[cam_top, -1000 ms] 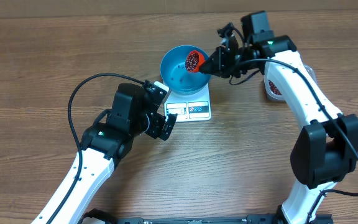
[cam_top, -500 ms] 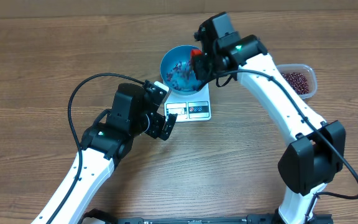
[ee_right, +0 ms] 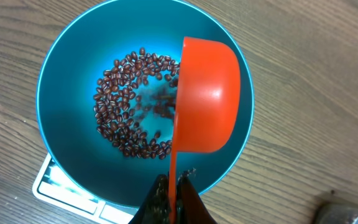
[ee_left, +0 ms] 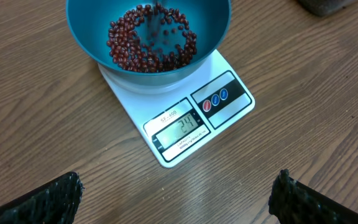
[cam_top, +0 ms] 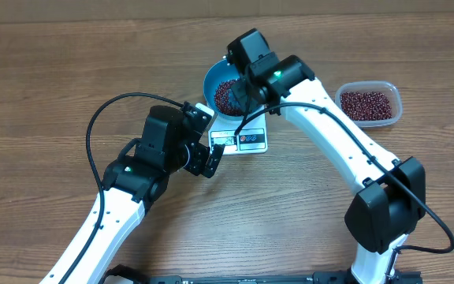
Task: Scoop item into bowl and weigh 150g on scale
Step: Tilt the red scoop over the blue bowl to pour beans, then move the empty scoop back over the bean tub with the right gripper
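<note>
overhead, the right arm (cam_top: 321,118) covers part of the bowl (cam_top: 210,79) rim. from the left wrist, the bowl's far rim is cut off at the top, some beans (ee_left: 157,28) are blurred, and the left gripper (ee_left: 179,196) has both fingertips (ee_left: 42,202) cropped at the bottom. from the right wrist, the scale (ee_right: 51,183) shows only a corner beneath the bowl, and the scoop (ee_right: 207,93) handle's end is lost between the right gripper (ee_right: 171,204) fingers.

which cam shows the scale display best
Left wrist: the scale sits near frame centre, its display lit and legible. Overhead shows the scale small, digits harder to read. Right wrist catches only a corner beneath the bowl.
</note>
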You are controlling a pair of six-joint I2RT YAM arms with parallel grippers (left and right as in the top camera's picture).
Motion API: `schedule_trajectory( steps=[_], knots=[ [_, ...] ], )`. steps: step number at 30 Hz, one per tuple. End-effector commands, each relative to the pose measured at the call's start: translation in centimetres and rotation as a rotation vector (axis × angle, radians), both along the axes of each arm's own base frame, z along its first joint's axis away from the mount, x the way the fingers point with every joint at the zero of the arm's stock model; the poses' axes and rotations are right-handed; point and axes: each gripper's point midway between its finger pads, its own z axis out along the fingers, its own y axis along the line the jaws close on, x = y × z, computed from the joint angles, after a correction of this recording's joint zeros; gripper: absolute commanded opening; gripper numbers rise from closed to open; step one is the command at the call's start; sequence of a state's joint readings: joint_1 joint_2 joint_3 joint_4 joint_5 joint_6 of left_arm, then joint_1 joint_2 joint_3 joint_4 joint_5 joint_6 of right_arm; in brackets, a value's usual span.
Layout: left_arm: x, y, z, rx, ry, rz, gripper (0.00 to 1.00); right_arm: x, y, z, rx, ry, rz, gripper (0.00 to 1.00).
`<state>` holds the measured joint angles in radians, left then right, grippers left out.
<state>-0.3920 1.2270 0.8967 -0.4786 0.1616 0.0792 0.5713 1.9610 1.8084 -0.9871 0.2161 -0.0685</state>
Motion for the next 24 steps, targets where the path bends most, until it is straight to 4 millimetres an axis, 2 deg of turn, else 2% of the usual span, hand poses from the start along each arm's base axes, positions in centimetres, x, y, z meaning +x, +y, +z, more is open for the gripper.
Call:
schedule_trajectory(
  steps=[1,9,15,20,23,24],
  knots=[
    [0.3,-0.2,0.7,-0.01,-0.016,-0.011,0.99,0.9,-0.1,1.5,-0.028,-0.064,-0.003,0.04],
    [0.3,-0.2,0.7,-0.01,-0.016,-0.011,1.0,0.9,0.1,1.6,-0.011,-0.058,0.002,0.04],
    [0.3,-0.2,0.7,-0.01,-0.016,-0.011,0.99,0.8,0.5,2.8,0.14,-0.019,0.033,0.04],
    [0.3,-0.2,0.7,-0.01,-0.016,-0.011,1.0,1.1,-1.6,5.5,0.291,0.0,0.024,0.04],
    [0.3,-0.2,0.7,-0.01,-0.016,-0.011,1.0,1.0,-4.2,7.1,0.369,0.017,-0.007,0.04],
    [0.3,-0.2,0.7,-0.01,-0.016,-0.011,0.99,1.0,-5.6,7.7,0.39,0.023,-0.029,0.04]
  ],
)
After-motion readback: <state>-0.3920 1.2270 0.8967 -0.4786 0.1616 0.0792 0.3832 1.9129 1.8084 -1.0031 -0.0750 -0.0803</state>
